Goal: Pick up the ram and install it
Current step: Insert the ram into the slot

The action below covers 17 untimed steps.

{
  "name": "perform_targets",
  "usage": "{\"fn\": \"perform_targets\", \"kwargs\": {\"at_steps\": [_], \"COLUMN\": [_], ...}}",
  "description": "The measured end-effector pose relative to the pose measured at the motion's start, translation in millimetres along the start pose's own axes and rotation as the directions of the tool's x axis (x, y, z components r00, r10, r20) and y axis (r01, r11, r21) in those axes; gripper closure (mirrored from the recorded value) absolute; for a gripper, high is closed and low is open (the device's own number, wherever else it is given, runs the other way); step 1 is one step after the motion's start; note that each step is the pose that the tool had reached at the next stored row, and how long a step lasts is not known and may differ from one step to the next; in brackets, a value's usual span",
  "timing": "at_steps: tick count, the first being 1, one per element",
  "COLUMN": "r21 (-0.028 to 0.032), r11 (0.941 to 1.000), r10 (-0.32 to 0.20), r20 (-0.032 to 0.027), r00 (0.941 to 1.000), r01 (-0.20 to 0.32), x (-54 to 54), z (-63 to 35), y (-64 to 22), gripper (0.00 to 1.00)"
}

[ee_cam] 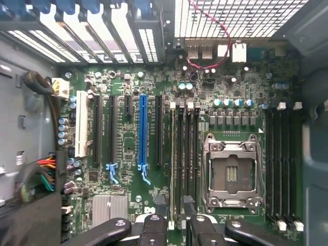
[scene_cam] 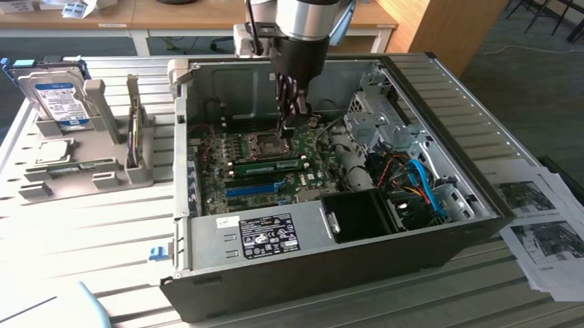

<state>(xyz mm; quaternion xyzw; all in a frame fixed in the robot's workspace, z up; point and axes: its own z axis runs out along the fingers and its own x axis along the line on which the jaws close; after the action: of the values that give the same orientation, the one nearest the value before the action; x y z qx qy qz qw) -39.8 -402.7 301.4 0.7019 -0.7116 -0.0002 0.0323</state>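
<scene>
The pincer [scene_cam: 290, 127] hangs deep inside the open case [scene_cam: 474, 171], arm straight down through the top opening, tips just over the board beside the empty socket [scene_cam: 265, 143]. The ram [scene_cam: 273, 166] sits on edge in a memory slot just next to that socket, green strip running along the board, with the blue slot [scene_cam: 251, 189] a little further toward the front of the case. From the wrist, the two fingers [ee_cam: 160, 207] stand apart with nothing clamped between them, so the pincer is open, and the bank of memory slots runs right through the gap. It's tight in there: the drive cage [scene_cam: 374, 109] rises on the exterior view's right, a tangle of cables [scene_cam: 420, 184] in blue and orange crowds below it, and a black shroud [scene_cam: 360, 215] blocks the near corner. A red wire [ee_cam: 210, 31] loops across the far edge of the board. Outside the case, on the worktop [scene_cam: 91, 253], a hard drive [scene_cam: 57, 99] stands upright in a grey rack [scene_cam: 82, 174] on the exterior view's left, and printed papers [scene_cam: 538, 219] lie on the right.
</scene>
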Motion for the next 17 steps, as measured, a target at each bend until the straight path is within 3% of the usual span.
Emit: {"fn": "perform_targets", "kwargs": {"at_steps": [11,17], "r21": [0.0000,0.0000], "r11": [1.0000,1.0000], "r10": [0.000,0.000], "r20": [0.0001,0.0000], "r00": [1.0000,1.0000], "r01": [0.000,0.000], "x": [1.2,1.2], "z": [-25.8,-26.8], "y": [1.2,1.2], "gripper": [0.75,0.75]}}
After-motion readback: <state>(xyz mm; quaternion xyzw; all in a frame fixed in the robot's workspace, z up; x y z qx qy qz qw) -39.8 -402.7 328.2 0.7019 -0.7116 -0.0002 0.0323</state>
